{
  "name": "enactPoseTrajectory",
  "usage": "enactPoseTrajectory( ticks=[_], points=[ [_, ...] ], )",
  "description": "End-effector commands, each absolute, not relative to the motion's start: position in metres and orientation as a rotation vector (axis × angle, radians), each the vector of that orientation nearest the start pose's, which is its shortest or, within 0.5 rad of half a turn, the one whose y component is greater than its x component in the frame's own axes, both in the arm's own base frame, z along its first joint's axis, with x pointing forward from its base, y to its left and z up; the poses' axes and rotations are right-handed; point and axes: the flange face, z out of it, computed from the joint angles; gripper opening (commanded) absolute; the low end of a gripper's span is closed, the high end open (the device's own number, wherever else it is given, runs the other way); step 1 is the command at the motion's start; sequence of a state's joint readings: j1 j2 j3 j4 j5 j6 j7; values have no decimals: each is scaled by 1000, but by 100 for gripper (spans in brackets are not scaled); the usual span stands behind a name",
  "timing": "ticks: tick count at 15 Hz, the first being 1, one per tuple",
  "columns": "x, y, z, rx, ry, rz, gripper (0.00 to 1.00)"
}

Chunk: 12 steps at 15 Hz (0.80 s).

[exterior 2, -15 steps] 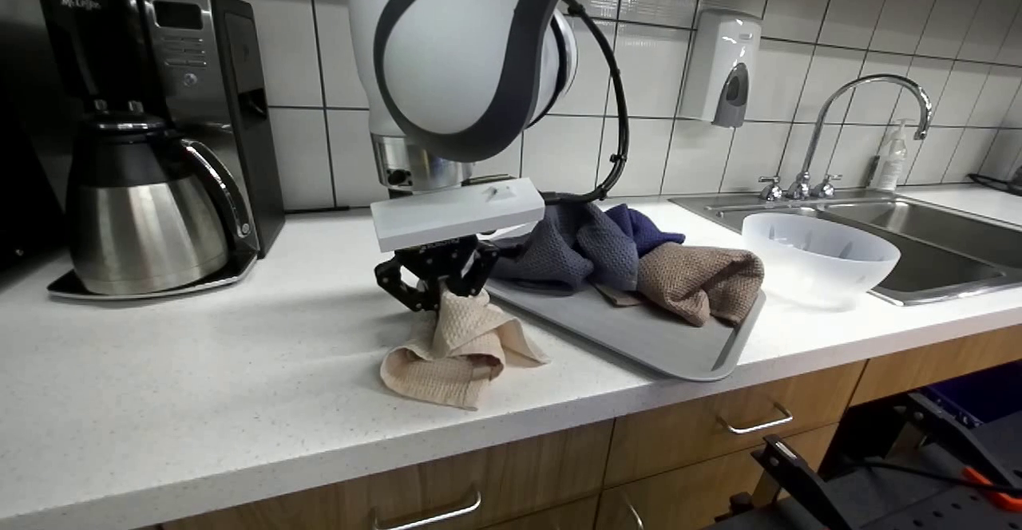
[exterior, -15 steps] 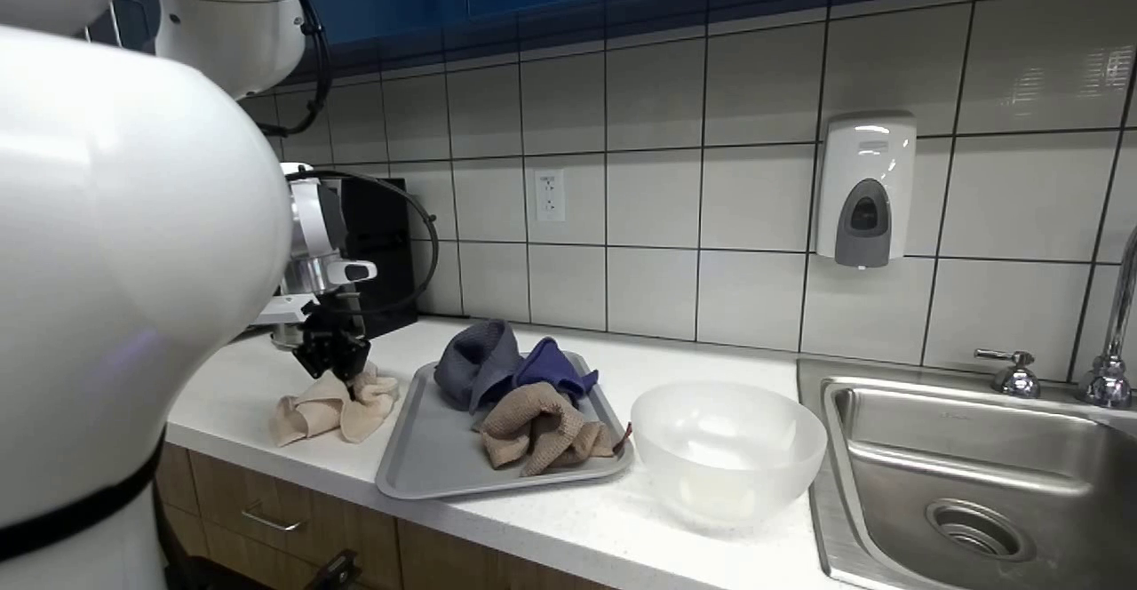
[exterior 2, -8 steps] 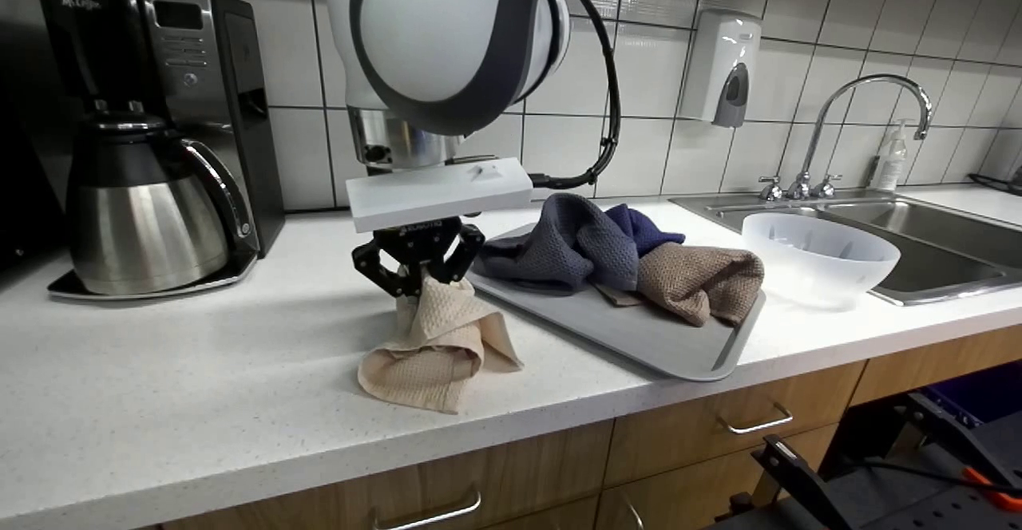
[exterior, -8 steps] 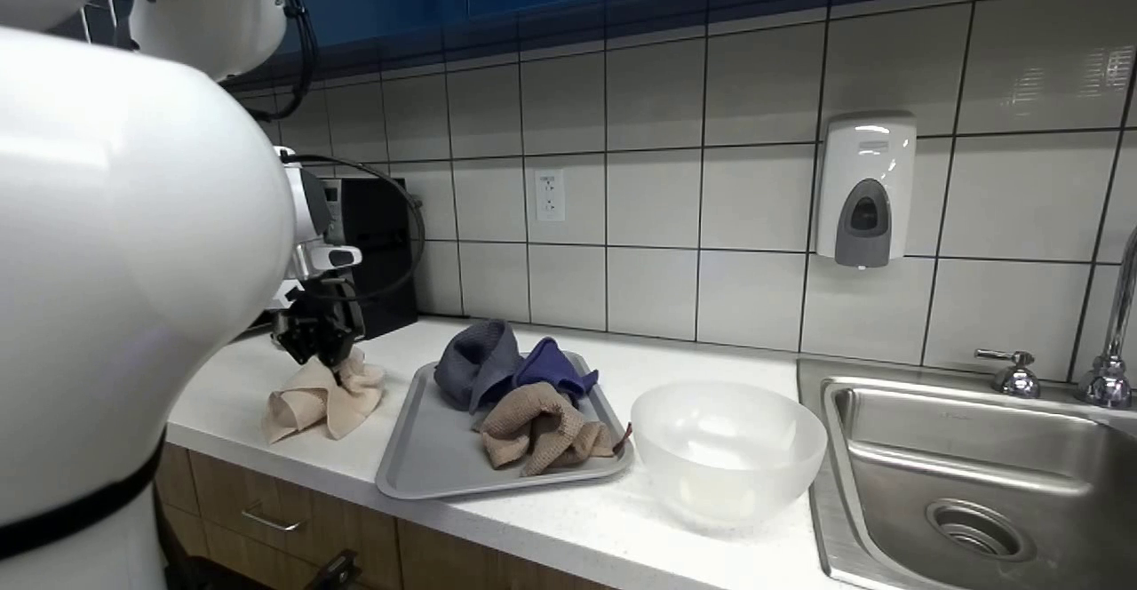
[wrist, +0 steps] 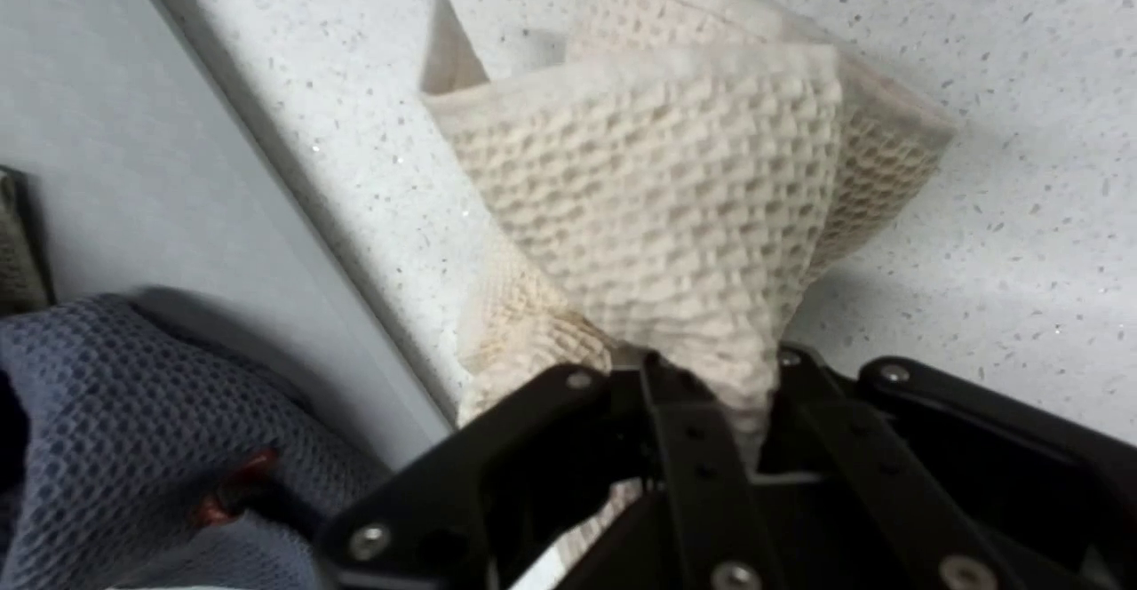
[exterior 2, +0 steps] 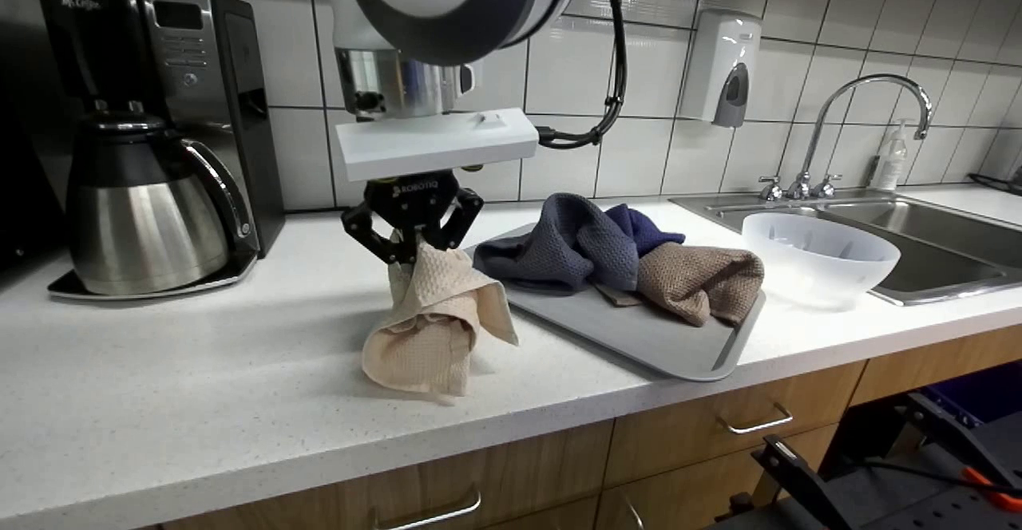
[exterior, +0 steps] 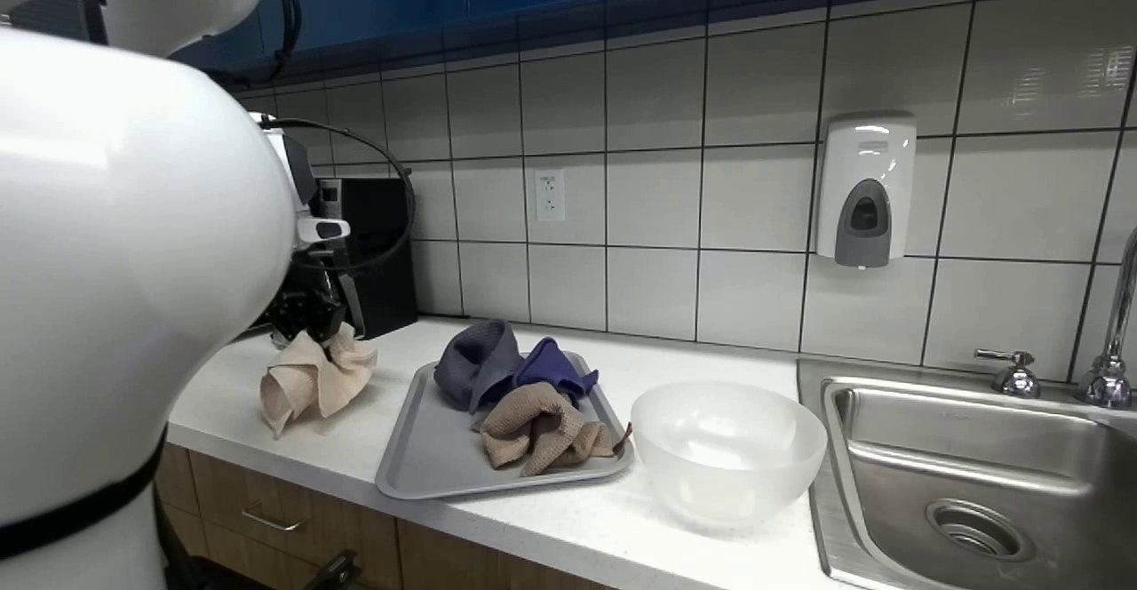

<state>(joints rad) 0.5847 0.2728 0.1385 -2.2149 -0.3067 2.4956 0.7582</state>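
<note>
The gripper (exterior 2: 412, 247) has it, pinching the beige cloth (exterior 2: 435, 314), which hangs down towards the white counter (exterior 2: 239, 370), just beside the gray tray (exterior 2: 639, 330). Only the wrist view looks straight down onto the spot where it's nipped! The wall outlet (exterior: 550, 195) shows in an exterior view alone; so does the pump bottle (exterior 2: 890, 159).

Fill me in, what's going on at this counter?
The robot's gripper is shut on the beige cloth, which hangs from it over the counter, beside the tray. Can't tell whether its lowest edge touches down. The grey cloth, blue cloth and brown cloth lie on the tray; the bowl stands between tray and sink.
</note>
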Motion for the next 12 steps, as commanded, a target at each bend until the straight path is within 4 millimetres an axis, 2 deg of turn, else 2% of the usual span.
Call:
enactPoseTrajectory(
  ticks=[1, 7, 12],
  points=[
    [399, 354, 284, -3211, -425, -138, 3],
    [392, 328, 309, -3209, -568, -46, 3],
    [394, 293, 315, -3181, -631, 15, 3]
  ],
)
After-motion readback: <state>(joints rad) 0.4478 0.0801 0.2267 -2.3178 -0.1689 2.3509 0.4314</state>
